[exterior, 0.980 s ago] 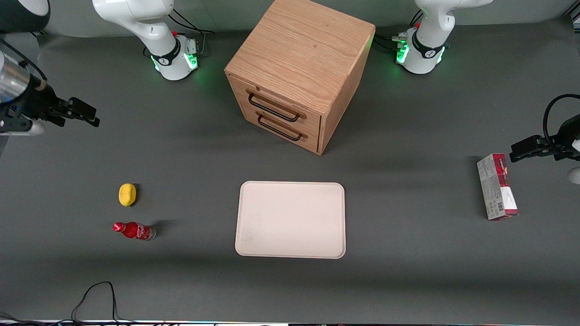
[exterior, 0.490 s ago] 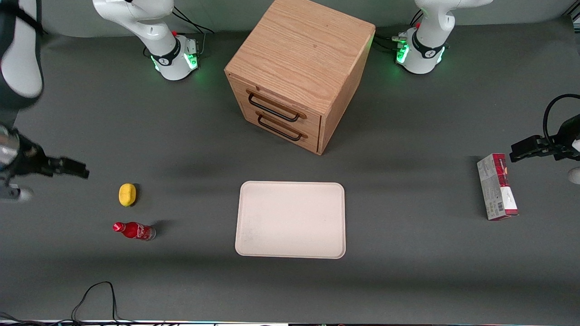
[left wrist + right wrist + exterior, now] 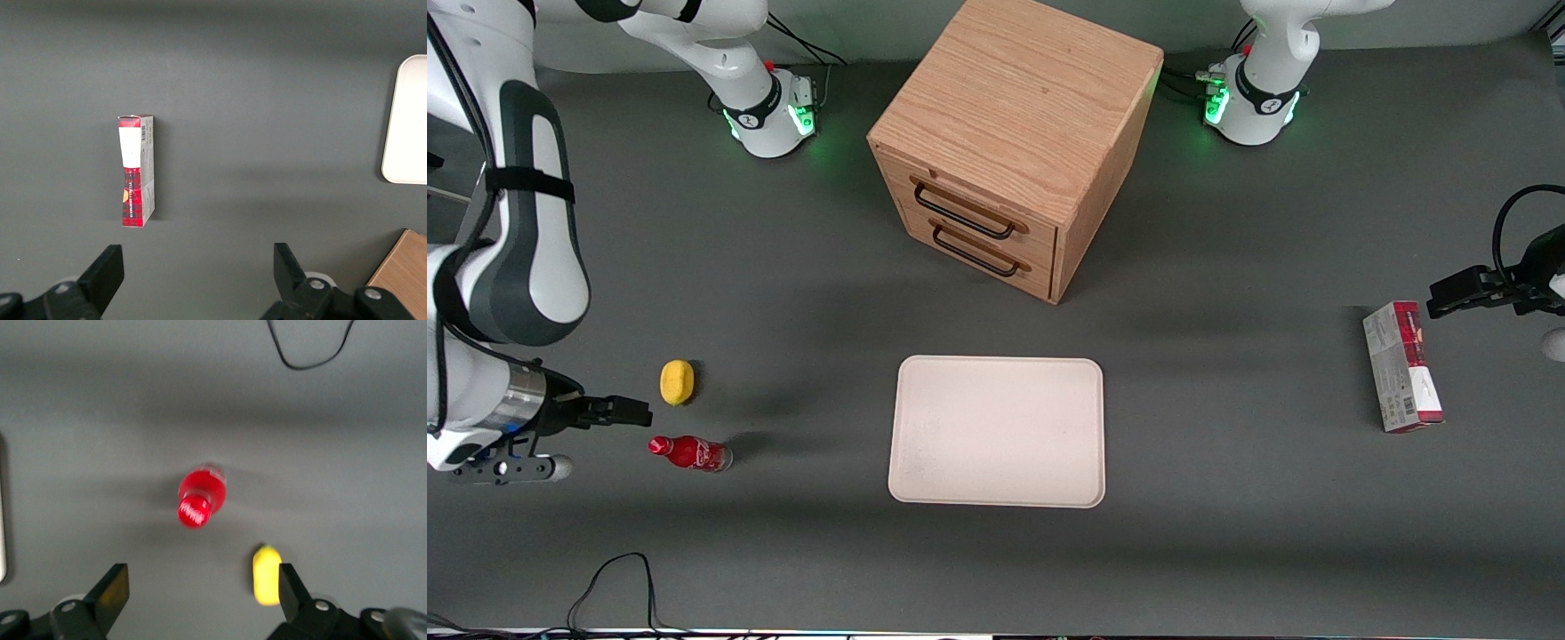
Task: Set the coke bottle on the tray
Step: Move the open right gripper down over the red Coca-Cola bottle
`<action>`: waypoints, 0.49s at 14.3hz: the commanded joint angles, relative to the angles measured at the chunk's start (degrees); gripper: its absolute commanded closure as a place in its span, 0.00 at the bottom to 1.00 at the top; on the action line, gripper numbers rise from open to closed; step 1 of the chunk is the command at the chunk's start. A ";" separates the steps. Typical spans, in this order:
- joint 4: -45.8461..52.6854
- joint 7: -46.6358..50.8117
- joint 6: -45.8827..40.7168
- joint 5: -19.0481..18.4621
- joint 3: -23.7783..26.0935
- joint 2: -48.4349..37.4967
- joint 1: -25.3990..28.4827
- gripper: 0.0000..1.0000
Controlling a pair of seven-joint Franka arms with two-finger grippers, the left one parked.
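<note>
Gripper (image 3: 633, 412) of the right arm hangs above the table near the working arm's end, close to the front-camera edge, and its two fingers (image 3: 110, 590) stand spread apart with nothing between them. It does not touch any object.

The coke bottle (image 3: 690, 452) stands on the dark grey table (image 3: 1227, 533), just beside the gripper and a little nearer to the front camera than it. From the wrist camera the coke bottle (image 3: 201, 495) is seen from above, so mostly the red cap and red body show (the white lettering is too blurred to read there). A yellow lemon-like object (image 3: 677, 382) lies near the bottle, farther from the front camera than it, and the two are apart. In the wrist view the same yellow object (image 3: 267, 575) shows close to one finger.

The tray (image 3: 996, 432) lies flat in the middle of the table, near the front-camera edge, well apart from the bottle. Nothing lies on it.

A wooden cabinet (image 3: 1014, 142) with two drawers stands farther from the front camera than the tray, its drawer fronts turned toward the tray. A red-and-white carton (image 3: 1401, 366) lies toward the parked arm's end of the table. A black cable (image 3: 614, 578) curls at the front-camera edge, near the working arm's corner.
</note>
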 commanded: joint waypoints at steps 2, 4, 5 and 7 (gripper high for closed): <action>-4.10 -1.65 7.32 1.71 0.48 1.16 -0.53 0.01; -4.45 -1.21 9.00 1.80 1.62 2.39 -0.53 0.01; -4.71 -1.21 10.05 1.71 1.80 3.09 -0.53 0.01; -4.63 -1.21 12.16 1.71 2.41 4.41 -0.53 0.01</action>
